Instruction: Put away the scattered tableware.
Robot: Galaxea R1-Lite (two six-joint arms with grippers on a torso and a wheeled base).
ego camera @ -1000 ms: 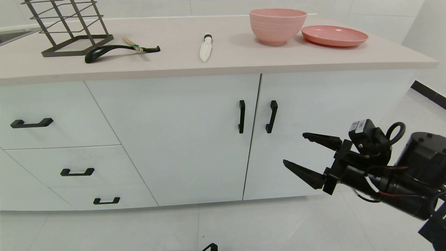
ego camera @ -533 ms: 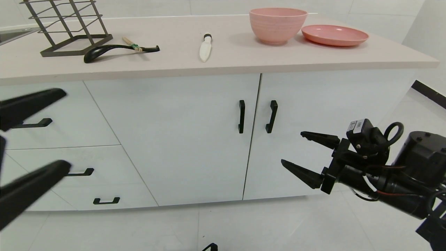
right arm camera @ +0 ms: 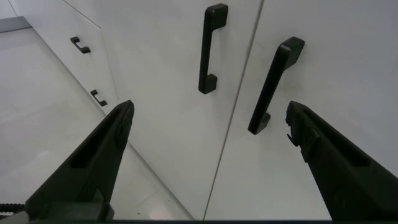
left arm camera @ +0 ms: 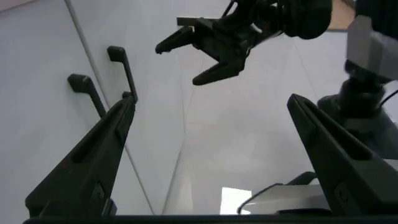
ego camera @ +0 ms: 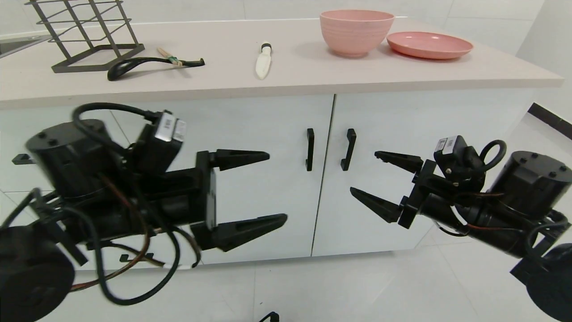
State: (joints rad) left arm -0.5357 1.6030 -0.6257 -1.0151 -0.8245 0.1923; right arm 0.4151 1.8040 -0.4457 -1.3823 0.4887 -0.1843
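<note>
On the counter (ego camera: 402, 74) lie a pink bowl (ego camera: 356, 32), a pink plate (ego camera: 429, 44), a white knife (ego camera: 263, 62), a black ladle (ego camera: 134, 66) and a pair of chopsticks (ego camera: 169, 56). Both grippers hang below counter height, in front of the white cabinet doors. My left gripper (ego camera: 277, 187) (left arm camera: 210, 102) is open and holds nothing, left of the two door handles (ego camera: 328, 150). Right of those handles (right arm camera: 242, 81), my right gripper (ego camera: 364, 172) (right arm camera: 209, 107) is open too, pointing at them. In the left wrist view the right gripper (left arm camera: 199, 53) appears farther off.
A dark wire rack (ego camera: 85, 36) stands at the counter's back left, beside a sink edge (ego camera: 18, 44). Drawers with black handles (ego camera: 134, 257) fill the cabinet's left part. Pale tiled floor (ego camera: 339, 286) spreads below the arms.
My left arm has swung in from the left edge to the front of the cabinet, its gripper open. My right gripper has shifted slightly up and left toward the door handles.
</note>
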